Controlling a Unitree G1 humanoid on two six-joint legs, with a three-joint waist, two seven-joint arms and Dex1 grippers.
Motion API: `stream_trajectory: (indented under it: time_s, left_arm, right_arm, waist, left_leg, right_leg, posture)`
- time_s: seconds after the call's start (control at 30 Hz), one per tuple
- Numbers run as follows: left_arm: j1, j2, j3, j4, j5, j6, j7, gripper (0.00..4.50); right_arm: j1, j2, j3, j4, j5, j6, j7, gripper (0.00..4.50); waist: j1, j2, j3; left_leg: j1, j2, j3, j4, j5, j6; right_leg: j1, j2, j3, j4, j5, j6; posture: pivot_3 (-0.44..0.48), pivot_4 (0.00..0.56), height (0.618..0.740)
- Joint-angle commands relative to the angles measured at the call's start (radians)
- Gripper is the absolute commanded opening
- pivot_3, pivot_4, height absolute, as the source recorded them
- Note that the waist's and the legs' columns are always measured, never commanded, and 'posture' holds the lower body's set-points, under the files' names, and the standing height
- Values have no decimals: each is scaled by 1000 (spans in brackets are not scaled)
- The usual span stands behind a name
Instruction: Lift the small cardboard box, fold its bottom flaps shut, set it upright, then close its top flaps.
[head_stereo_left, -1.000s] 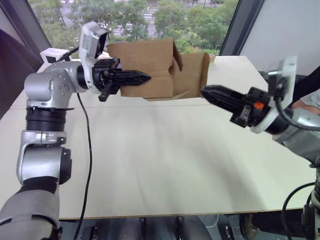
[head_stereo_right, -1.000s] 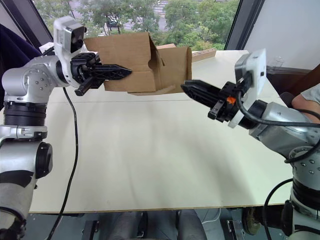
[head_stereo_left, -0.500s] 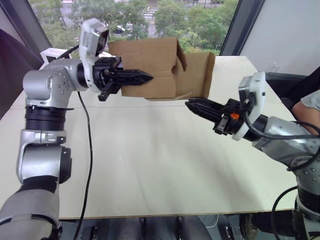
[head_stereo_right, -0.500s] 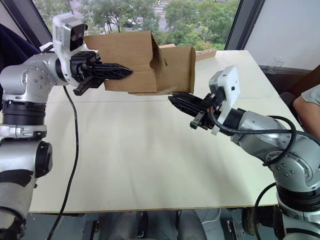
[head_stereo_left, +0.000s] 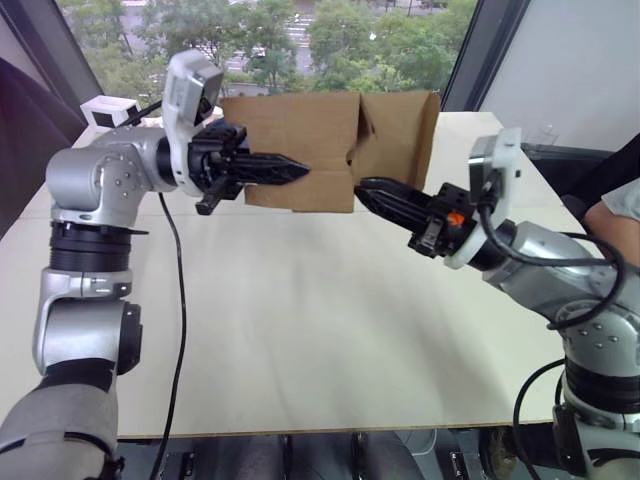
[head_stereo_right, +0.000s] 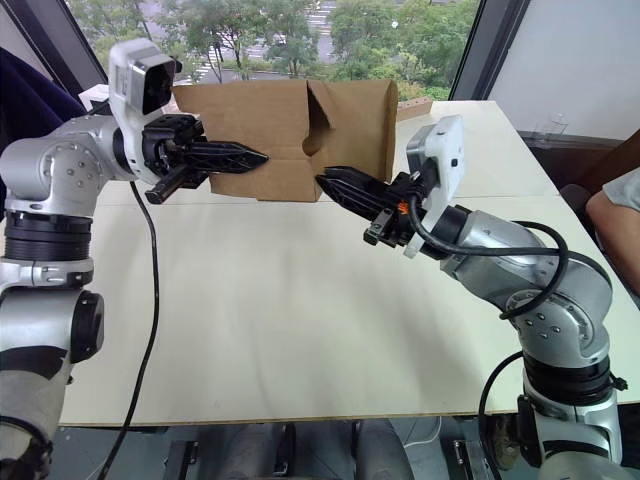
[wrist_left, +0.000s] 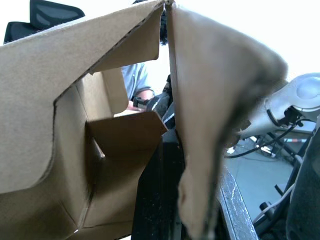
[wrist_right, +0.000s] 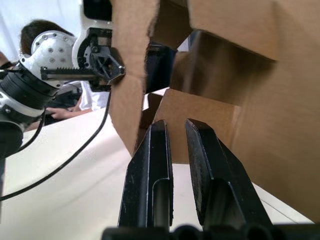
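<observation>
The small cardboard box (head_stereo_left: 300, 145) hangs in the air above the far half of the table. My left gripper (head_stereo_left: 298, 172) is shut on its near wall, and one black finger (wrist_left: 159, 195) lies against the cardboard. The box's right end is open, with a side flap (head_stereo_left: 402, 128) sticking out and an inner flap (wrist_right: 200, 117) half folded. I cannot tell whether these are the bottom flaps or the top flaps. My right gripper (head_stereo_left: 363, 186) is shut and empty. Its tips (wrist_right: 175, 125) sit at the lower edge of that open end.
The pale table (head_stereo_left: 300, 330) stretches below both arms. A black cable (head_stereo_left: 178, 300) hangs from my left arm. A small white object (head_stereo_left: 105, 108) stands at the back left, a tan block (head_stereo_right: 415, 104) at the back. A person (head_stereo_left: 622, 205) sits at the right edge.
My right gripper has swung left and slightly down from beside the box to the lower edge of its open end. The box has turned a little, so its side flap faces more forward.
</observation>
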Motion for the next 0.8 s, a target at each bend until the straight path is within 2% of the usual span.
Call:
stream_trajectory:
  time_s: [0.03,0.23,0.4,0.47,0.53,0.6,0.67,0.8]
  left_arm:
    - [-7,0,14,-25,-19,-4,6,0]
    - [-11,9,17,12,0,-27,8,0]
    - [-14,17,17,45,16,-51,7,0]
    - [-16,16,17,53,19,-58,4,0]
    - [-17,16,16,57,20,-62,4,0]
    - [-16,14,15,57,20,-65,4,0]
    - [-15,6,21,51,13,-65,11,0]
    - [-9,2,25,25,-1,-53,17,0]
  right_arm:
    - [-26,24,14,-17,-13,-12,1,567]
    - [-17,-21,-46,-33,31,13,11,567]
    - [30,-168,-192,-57,295,73,14,567]
    - [60,-237,-288,-37,441,77,-4,567]
    - [80,-269,-339,-15,503,61,-28,567]
    - [96,-279,-366,17,489,42,-43,567]
    - [110,-258,-377,116,322,-22,-35,567]
    - [86,-240,-273,274,21,-133,-4,567]
  waist:
    - [0,0,0]
    - [1,0,0]
    - [2,0,0]
    - [2,0,0]
    - [2,0,0]
    - [2,0,0]
    - [1,-1,0]
    - [1,0,0]
  left_leg:
    - [0,0,0,0,0,0]
    - [0,0,0,0,0,0]
    - [0,0,0,0,0,0]
    - [0,0,0,0,0,0]
    - [0,0,0,0,0,0]
    - [0,0,0,0,0,0]
    - [0,0,0,0,0,0]
    - [0,0,1,1,0,0]
  right_leg:
    - [0,0,0,0,0,0]
    - [0,0,0,0,0,0]
    - [0,-1,0,0,0,0]
    - [0,-1,0,0,0,0]
    - [1,-1,0,0,0,0]
    - [1,-1,0,-1,0,0]
    - [1,-1,0,0,0,0]
    - [1,0,1,0,0,0]
  posture:
    - [0,150,740]
    - [0,150,740]
    - [0,150,740]
    - [0,150,740]
    - [0,150,740]
    - [0,150,740]
    - [0,150,740]
    - [0,150,740]
